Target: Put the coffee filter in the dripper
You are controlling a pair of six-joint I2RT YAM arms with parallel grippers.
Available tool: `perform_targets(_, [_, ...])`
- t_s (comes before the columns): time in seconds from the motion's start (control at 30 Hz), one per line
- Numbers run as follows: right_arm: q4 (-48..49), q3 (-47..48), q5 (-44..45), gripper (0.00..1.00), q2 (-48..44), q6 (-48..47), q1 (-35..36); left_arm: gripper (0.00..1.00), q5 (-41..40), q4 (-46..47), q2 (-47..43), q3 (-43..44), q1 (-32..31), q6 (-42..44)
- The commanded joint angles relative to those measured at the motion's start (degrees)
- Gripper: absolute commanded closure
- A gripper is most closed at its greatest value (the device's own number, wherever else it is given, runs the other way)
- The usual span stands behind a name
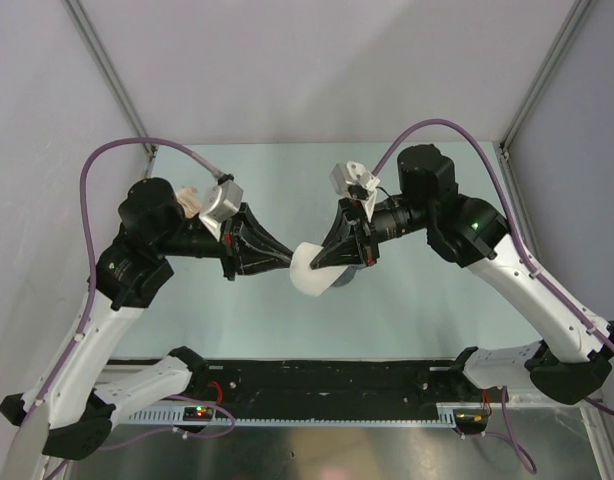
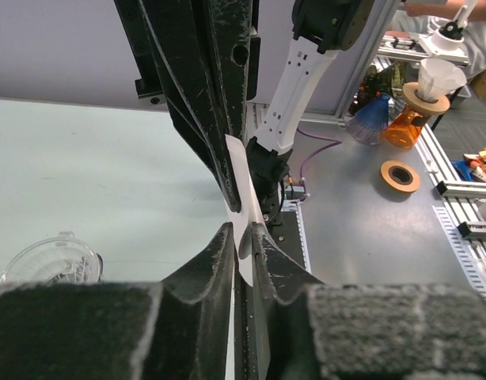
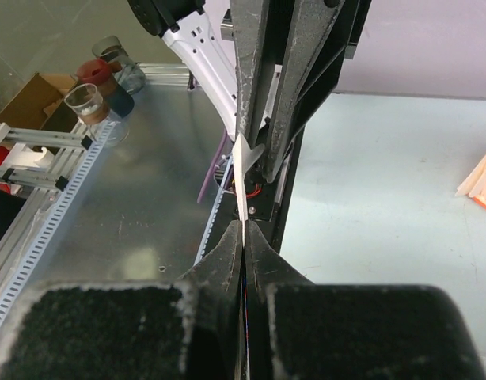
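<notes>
Filter: the white paper filter (image 1: 312,272) hangs in the air, not in the dripper (image 2: 53,260). It is higher than the dripper and not touching it. Both wrist views show it nearly edge-on, as a thin white strip (image 2: 241,198) (image 3: 244,170).

Dripper: a clear grey ribbed cup that stands upright on the pale green table (image 1: 437,300). In the left wrist view it is low and off to one side of the filter. Only its rim and part of its wall are in view, and no paper shows in that part.

Right gripper: the right gripper (image 3: 243,231) has its fingers together, clamped on one edge of the filter. It is raised higher than the dripper.

Left gripper: the left gripper (image 2: 243,241) meets the filter from the opposite side, tip to tip with the right gripper (image 1: 325,262). Its fingers stand a little apart, and the paper passes through the narrow gap. I cannot tell if they press on the paper. In the top view its tip (image 1: 288,262) is at the edge of the filter.
</notes>
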Motion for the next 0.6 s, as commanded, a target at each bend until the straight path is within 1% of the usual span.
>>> perform_targets(0.0, [3.0, 1.8, 1.3, 1.0, 0.4, 1.9, -0.1, 0.76, -3.4, 1.6, 0.0, -0.6, -0.7, -0.1])
perform_targets(0.07, [3.1, 1.7, 1.8, 1.0, 0.5, 2.0, 0.0, 0.68, -4.3, 1.6, 0.0, -0.8, -1.0, -0.1])
perform_targets(0.13, [3.2, 1.6, 2.1, 1.0, 0.6, 2.1, 0.0, 0.63, -4.7, 1.6, 0.1, -0.9, -1.4, -0.1])
perform_targets(0.3, [3.0, 1.7, 2.3, 1.0, 0.8, 2.2, 0.2, 0.6, -8.0, 1.6, 0.3, -1.2, -2.7, 0.3])
perform_targets(0.43, [1.7, 1.6, 2.8, 1.0, 0.5, 1.1, 0.2, 0.6, -9.0, 1.6, -0.3, -1.5, -2.9, 0.2])
perform_targets(0.47, [1.0, 1.7, 3.1, 1.0, 0.3, 0.6, 0.2, 0.62, -9.4, 1.6, -0.6, -1.6, -2.8, 0.0])
perform_targets(0.5, [0.6, 1.7, 3.3, 1.0, 0.2, 0.4, 0.2, 0.64, -9.6, 1.6, -1.1, -1.8, -2.7, -0.1])
perform_targets(0.57, [-0.2, 1.6, 3.6, 1.0, -0.2, -0.2, 0.1, 0.73, -9.6, 1.6, -2.0, -2.3, -2.4, 0.0])
